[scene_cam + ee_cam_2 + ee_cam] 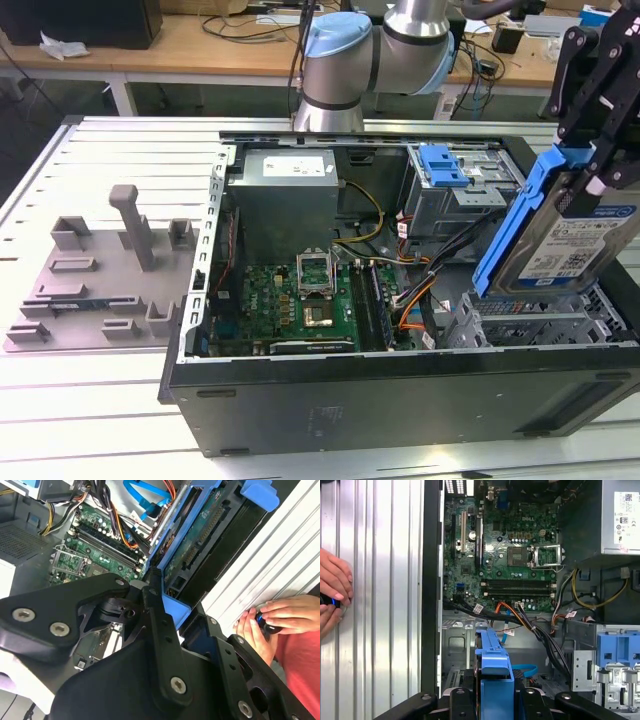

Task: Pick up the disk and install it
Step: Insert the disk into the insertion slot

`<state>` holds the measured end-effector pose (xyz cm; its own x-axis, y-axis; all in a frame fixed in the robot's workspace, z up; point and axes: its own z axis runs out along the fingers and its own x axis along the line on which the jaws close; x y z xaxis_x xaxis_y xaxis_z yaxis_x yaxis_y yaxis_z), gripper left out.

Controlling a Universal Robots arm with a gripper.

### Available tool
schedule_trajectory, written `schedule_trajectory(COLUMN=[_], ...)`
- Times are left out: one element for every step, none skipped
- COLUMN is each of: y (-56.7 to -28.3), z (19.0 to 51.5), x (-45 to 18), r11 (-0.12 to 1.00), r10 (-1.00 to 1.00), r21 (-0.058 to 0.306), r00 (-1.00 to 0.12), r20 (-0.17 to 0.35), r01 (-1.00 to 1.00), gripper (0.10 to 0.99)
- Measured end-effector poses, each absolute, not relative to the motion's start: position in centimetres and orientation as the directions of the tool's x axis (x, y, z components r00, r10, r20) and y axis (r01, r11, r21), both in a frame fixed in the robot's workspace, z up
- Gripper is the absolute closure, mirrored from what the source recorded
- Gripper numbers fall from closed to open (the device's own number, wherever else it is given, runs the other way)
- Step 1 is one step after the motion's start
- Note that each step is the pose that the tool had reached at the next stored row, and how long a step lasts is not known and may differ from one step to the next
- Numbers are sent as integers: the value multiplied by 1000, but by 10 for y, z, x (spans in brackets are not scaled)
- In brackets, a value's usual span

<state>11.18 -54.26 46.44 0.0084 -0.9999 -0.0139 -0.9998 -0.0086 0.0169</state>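
Gripper (603, 170) is clamped on the disk (568, 238), which hangs tilted just above the perforated grey metal drive cage (540, 322) in the open case (400, 405). We judge pick-up done and seating left. Silver metal body, glossy label, blue moulded plastic carrier (494, 672).

Claw (597, 165) clamped on upper end of the disk (572, 238), which is tilted over the drive cage (530, 322) at exterior view's right end of open PC case (400, 392). Contact with the cage unclear. Motherboard (300, 300) and grey PSU box (290, 195) further left. Grey fixture plate (100, 275) on table (80, 405) beside case.
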Motion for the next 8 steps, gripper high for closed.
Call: schedule_trajectory(y=[-543, -543, -543, -543, -543, -543, -543, -543], z=[464, 464, 463, 463, 463, 462, 462, 461], x=[112, 112, 112, 112, 112, 112, 113, 113], r11=[-7, -7, -6, -6, -6, -6, -6, -6], r10=[-1000, -1000, -1000, -1000, -1000, -1000, -1000, -1000], r21=[17, 17, 17, 17, 17, 17, 17, 17], r00=[7, 6, 6, 6, 6, 6, 6, 6], r20=[-14, -14, -14, -14, -14, -14, -14, -14], r01=[-1000, -1000, -1000, -1000, -1000, -1000, -1000, -1000], gripper=[718, 718, 718, 718, 718, 718, 718, 718])
